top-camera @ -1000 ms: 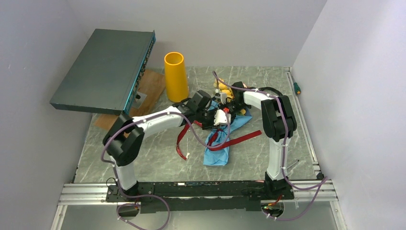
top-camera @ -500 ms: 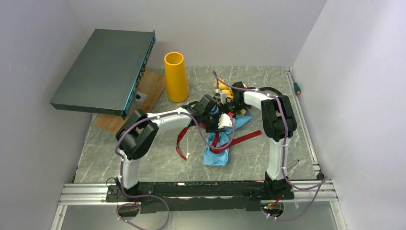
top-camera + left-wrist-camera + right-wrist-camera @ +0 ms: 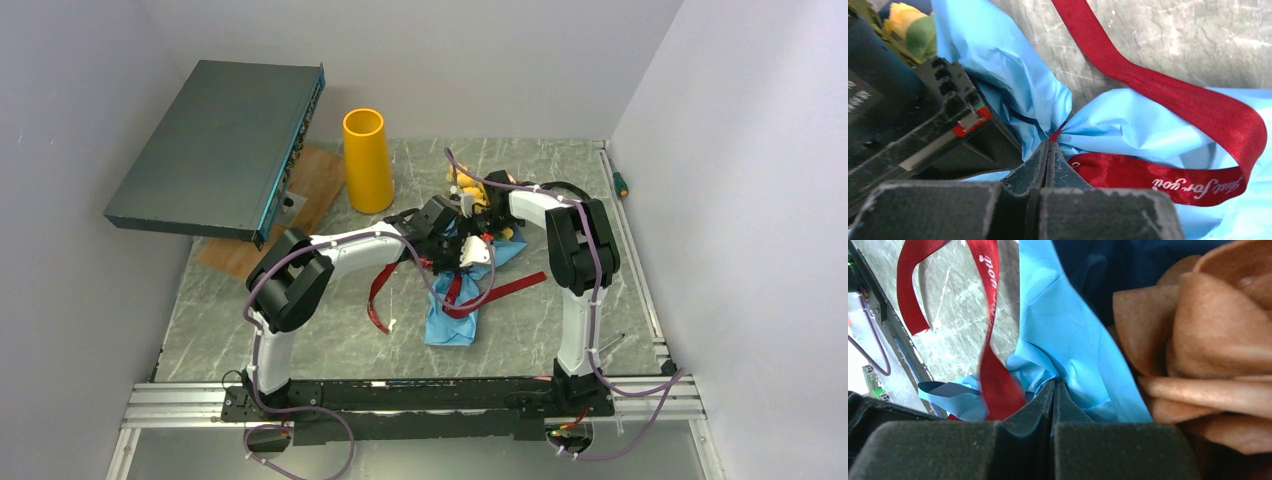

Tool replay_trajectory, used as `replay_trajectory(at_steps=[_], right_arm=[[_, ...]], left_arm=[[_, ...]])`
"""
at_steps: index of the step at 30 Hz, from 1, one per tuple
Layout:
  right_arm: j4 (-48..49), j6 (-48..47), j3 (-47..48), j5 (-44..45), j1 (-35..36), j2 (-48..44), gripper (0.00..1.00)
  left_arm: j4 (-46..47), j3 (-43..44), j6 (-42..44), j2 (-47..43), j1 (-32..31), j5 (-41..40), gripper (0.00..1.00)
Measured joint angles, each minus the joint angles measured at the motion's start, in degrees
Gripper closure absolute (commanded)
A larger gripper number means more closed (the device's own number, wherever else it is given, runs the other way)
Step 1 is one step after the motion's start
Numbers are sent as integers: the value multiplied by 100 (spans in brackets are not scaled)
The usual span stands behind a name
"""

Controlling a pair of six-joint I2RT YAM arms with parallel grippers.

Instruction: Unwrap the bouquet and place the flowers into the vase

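Note:
The bouquet [image 3: 468, 262] lies mid-table, its blue paper [image 3: 452, 322] spread toward me and its dark red ribbon [image 3: 500, 292] loose across it. Yellow flowers [image 3: 470, 193] show at its far end. A brown-orange rose [image 3: 1208, 340] fills the right side of the right wrist view. My left gripper [image 3: 1049, 145] is shut, and the blue paper [image 3: 1128, 130] puckers into its tips with a sliver of red ribbon. My right gripper [image 3: 1053, 384] is shut on a fold of blue paper [image 3: 1068, 340] beside the rose. The orange-yellow vase [image 3: 367, 160] stands upright, back left of the bouquet.
A dark flat box [image 3: 225, 145] sits raised at the back left over a wooden board [image 3: 312, 185]. A small green-and-yellow tool [image 3: 622, 182] lies beyond the right rail. Ribbon tails [image 3: 378, 300] trail left and right of the paper. The arms' base rail [image 3: 400, 398] runs along the near edge.
My left arm has moved down at the bouquet, and its gripper has closed on the paper. The right arm has not moved.

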Motion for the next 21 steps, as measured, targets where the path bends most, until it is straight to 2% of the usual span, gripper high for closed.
replay_trajectory(at_steps=[19,20,21], right_arm=[[4,15,-2,-2,0,2,100],[2,15,-2,-2,0,2,100],[4,15,-2,-4,0,4,100]], left_arm=[[326,120,-393,-535,-105,118,100],[321,133,-389,-584,-105,166,96],[326,142,-387,-627,-105,212,82]])
